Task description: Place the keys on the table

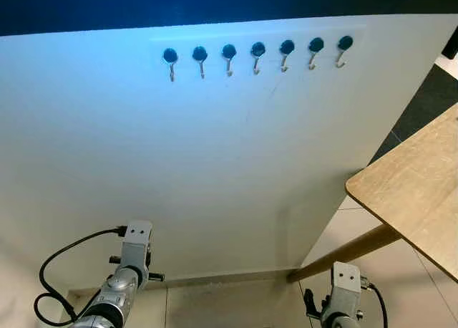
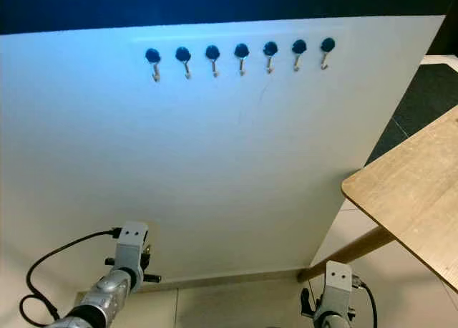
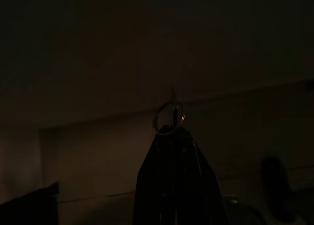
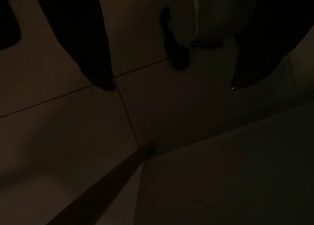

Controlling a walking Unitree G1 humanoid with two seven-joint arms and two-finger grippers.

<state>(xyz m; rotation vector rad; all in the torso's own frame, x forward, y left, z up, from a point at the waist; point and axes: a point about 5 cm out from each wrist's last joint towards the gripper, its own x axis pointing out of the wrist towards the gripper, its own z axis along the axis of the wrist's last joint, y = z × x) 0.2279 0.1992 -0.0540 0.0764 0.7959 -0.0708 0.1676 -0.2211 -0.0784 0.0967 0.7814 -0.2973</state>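
While the robot faces a big white wall, a row of seven dark hooks sits high up on it. Nothing hangs on any of the hooks.

On the robot's right, the corner of a wooden table sticks out. One slanted wooden leg runs down from the table to the foot of the wall. The bare top shows at that corner. Under the table lies a pale tiled floor, and a dark patch of floor shows past the end of the wall.

Both silver arms hang low by the floor. The left arm has a black cable looping off it. The right arm is just beside the table leg.

The head views do not show the keys, but the dark left wrist view does. In the left wrist view, the left gripper has its two black fingers pressed together, pinching a thin metal key ring at the tips. A small point of metal sticks up past the ring; it is too dark to tell more about the keys. So the keys are down low in the left claw, well apart from the table.

In the right wrist view, the right gripper has its fingers spread wide with nothing between them. Dim floor tiles and the table leg show beyond it.
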